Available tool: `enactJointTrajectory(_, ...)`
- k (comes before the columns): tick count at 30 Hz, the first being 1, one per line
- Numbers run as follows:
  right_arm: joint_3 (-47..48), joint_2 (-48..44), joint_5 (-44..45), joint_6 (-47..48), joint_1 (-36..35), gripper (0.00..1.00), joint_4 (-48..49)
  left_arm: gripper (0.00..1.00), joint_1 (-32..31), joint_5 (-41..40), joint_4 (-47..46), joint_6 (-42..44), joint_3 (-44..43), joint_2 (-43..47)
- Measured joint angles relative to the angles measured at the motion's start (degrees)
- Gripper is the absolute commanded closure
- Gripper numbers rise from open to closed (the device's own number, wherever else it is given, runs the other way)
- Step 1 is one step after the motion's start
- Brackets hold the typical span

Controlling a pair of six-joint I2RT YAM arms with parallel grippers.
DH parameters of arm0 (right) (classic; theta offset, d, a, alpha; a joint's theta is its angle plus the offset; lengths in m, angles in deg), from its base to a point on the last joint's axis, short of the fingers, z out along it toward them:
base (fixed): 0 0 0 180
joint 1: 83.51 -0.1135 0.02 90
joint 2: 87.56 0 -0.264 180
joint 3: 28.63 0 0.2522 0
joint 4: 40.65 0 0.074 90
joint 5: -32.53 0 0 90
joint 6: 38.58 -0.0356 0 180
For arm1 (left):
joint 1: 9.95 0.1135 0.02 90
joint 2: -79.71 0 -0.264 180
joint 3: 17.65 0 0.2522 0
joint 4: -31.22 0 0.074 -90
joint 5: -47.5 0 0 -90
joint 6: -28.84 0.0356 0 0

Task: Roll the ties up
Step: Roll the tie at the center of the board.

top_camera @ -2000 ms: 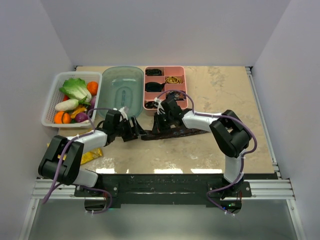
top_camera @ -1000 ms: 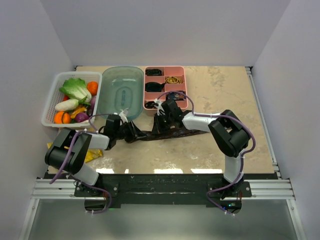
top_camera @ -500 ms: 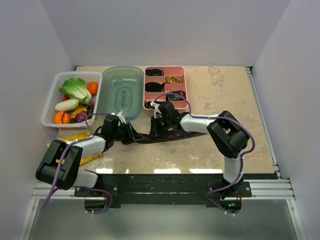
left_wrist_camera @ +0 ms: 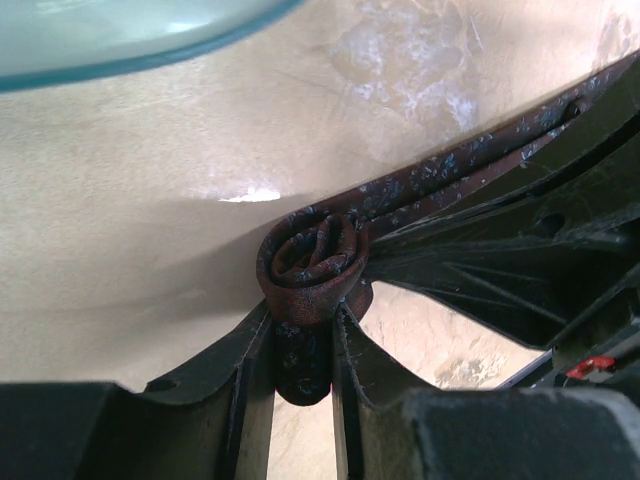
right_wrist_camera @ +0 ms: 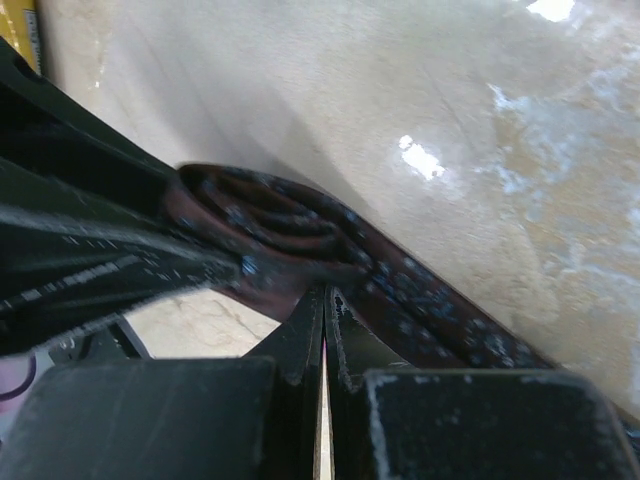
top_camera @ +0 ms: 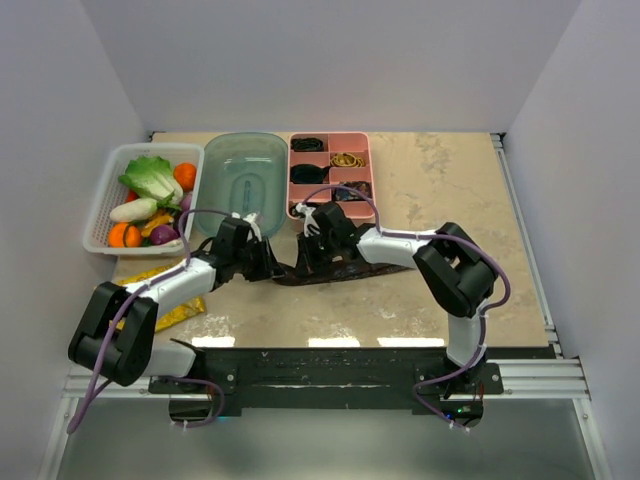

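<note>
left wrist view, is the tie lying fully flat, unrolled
No, the tie's end is coiled into a small roll pinched in the left gripper.

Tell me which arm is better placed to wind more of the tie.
Left, probably: the left gripper pinches the coil of the tie, ready to turn it. The right gripper is shut, its tips only resting against the tie.

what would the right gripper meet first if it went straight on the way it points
Likely the rolled end of the tie, right ahead of its shut jaws; depth is unclear.
</note>
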Motion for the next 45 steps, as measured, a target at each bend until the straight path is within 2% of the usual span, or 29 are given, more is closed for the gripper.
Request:
enactJointTrajectory(16,1.75,0.87,0.42,-0.04,-0.76,1.00,-0.37,0.76,-7.02,-9.62,11.17,1.90,-9.99,-1.64)
enactJointTrajectory(24,2.23,1.44,0.42,-0.20,-0.79,1.00,-0.44,0.78,-8.59,-12.90,15.43,2.89,-13.88,-3.43)
enactJointTrajectory(45,2.23,3.69,0.17,-2.60,-0.81,1.00,0.28,0.84,-12.50,-17.09,19.96,3.41,-21.00,-8.48)
